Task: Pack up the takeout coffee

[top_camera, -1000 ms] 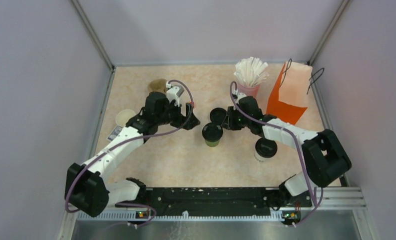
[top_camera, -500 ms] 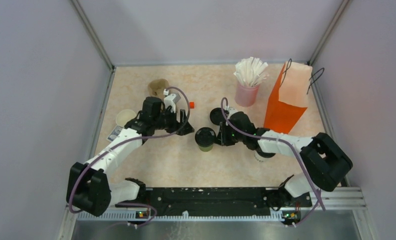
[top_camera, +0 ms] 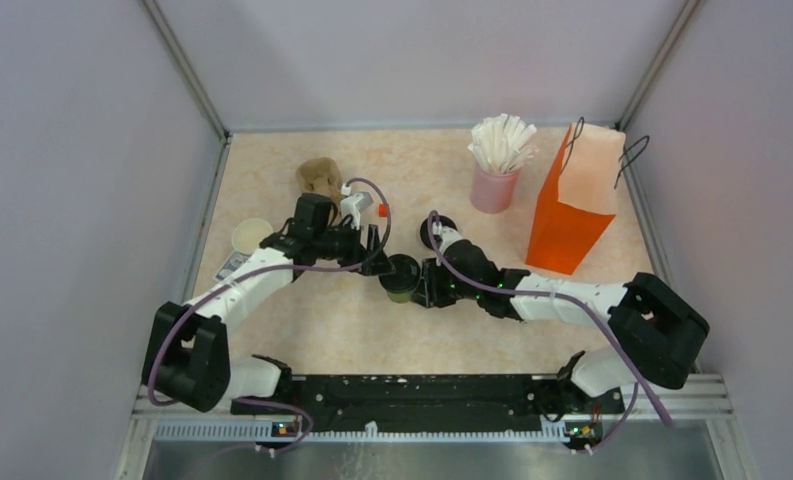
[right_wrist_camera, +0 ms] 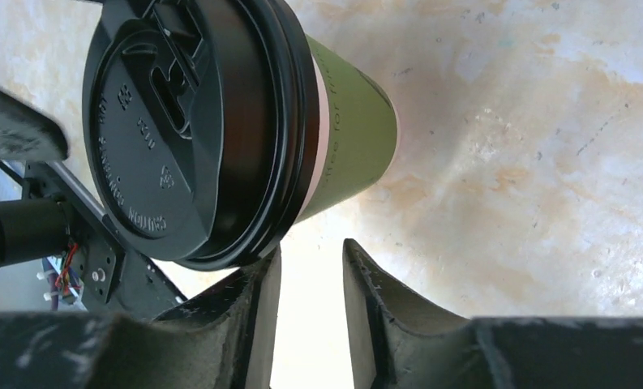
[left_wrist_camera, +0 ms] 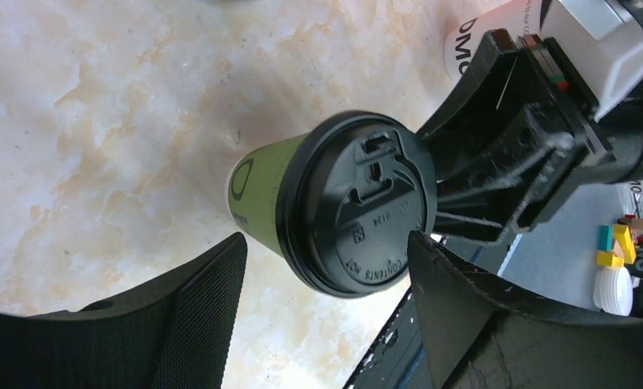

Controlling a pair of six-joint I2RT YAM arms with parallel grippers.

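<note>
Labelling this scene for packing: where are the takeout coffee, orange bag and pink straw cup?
takeout coffee (top_camera: 404, 270): top external view, on its black lid.
orange bag (top_camera: 567, 225): top external view, on its orange front face.
pink straw cup (top_camera: 494, 190): top external view, on its pink wall.

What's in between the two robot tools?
The takeout coffee stands upright between the left tool and the right tool. The top view shows it best.

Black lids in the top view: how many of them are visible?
2. One lid sits on the green cup at the centre of the table; the other lid is farther back, left of the pink cup. The right arm may hide more.
</note>
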